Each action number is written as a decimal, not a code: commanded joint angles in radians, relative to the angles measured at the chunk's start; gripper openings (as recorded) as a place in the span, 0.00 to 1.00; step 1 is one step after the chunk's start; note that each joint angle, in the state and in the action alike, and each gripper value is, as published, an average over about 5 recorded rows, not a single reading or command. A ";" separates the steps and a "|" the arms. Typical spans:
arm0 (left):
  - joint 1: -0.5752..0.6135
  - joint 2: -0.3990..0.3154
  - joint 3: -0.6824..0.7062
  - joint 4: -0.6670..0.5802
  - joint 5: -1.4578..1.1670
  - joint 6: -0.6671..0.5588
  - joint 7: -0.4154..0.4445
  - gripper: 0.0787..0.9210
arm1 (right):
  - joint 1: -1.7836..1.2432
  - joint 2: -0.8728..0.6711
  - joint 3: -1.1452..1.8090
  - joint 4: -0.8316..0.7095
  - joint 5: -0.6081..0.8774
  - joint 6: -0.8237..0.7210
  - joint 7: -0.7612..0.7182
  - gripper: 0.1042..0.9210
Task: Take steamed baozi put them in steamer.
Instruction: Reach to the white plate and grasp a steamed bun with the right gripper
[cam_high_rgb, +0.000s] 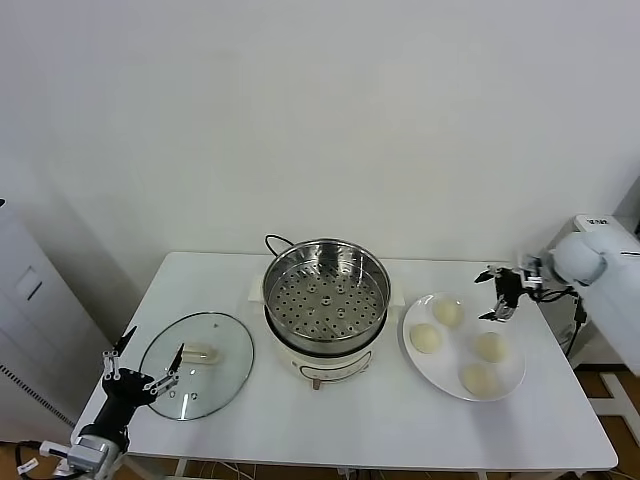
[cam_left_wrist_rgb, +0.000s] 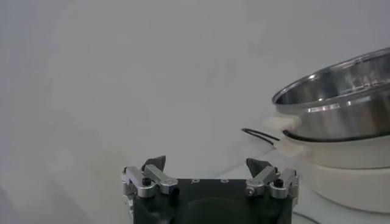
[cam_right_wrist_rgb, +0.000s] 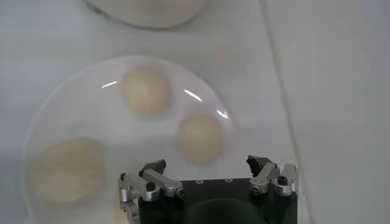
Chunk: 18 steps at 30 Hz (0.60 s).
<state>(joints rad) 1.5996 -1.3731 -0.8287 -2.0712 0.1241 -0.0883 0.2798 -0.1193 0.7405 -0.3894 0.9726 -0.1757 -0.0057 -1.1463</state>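
One steamer (cam_high_rgb: 326, 292) stands at the middle of the white table (cam_high_rgb: 330, 420): a shiny steel basket with a perforated bottom, seated on one white cooker base (cam_high_rgb: 318, 361), with one black cord (cam_high_rgb: 276, 241) looping out at its 11 o'clock. The basket holds no buns.

At the steamer's 3 o'clock, just beside it, lies one large white plate (cam_high_rgb: 508, 386) carrying four steamed baozi (cam_high_rgb: 426, 338). Counted on the plate's own clock face, one sits at about 11 o'clock, one at 9 o'clock, one at 3 o'clock and one at 5 o'clock. None of the four touches another. The right wrist view shows three of them whole and part of the fourth on the plate (cam_right_wrist_rgb: 79, 119).

At the steamer's 9 o'clock lies one flat round glass lid (cam_high_rgb: 222, 375) with one white handle (cam_high_rgb: 200, 353) on top.

Two grippers are in view. The right gripper (cam_high_rgb: 497, 294) hovers above the table just off the plate's 1 o'clock rim, its fingers spread wide and gripping nothing; the same gripper (cam_right_wrist_rgb: 207, 176) shows parted over the plate in its wrist view. The left gripper (cam_high_rgb: 141, 365) hangs at the lid's 8 o'clock edge, near the table's front corner, fingers likewise fully apart and empty. From its wrist view the left gripper (cam_left_wrist_rgb: 210, 176) faces the steamer (cam_left_wrist_rgb: 341, 97) from the side.
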 joint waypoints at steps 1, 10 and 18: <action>-0.003 0.013 -0.001 0.008 -0.009 -0.007 0.003 0.88 | 0.077 0.125 -0.131 -0.140 -0.085 0.014 -0.011 0.88; -0.002 0.026 -0.001 0.012 -0.021 -0.012 0.007 0.88 | 0.054 0.163 -0.100 -0.234 -0.121 0.040 0.083 0.88; 0.000 0.026 0.003 0.011 -0.016 -0.012 0.009 0.88 | 0.062 0.203 -0.073 -0.304 -0.128 0.050 0.112 0.86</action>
<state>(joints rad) 1.5987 -1.3516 -0.8261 -2.0610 0.1082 -0.0991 0.2880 -0.0692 0.8997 -0.4570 0.7515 -0.2793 0.0372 -1.0695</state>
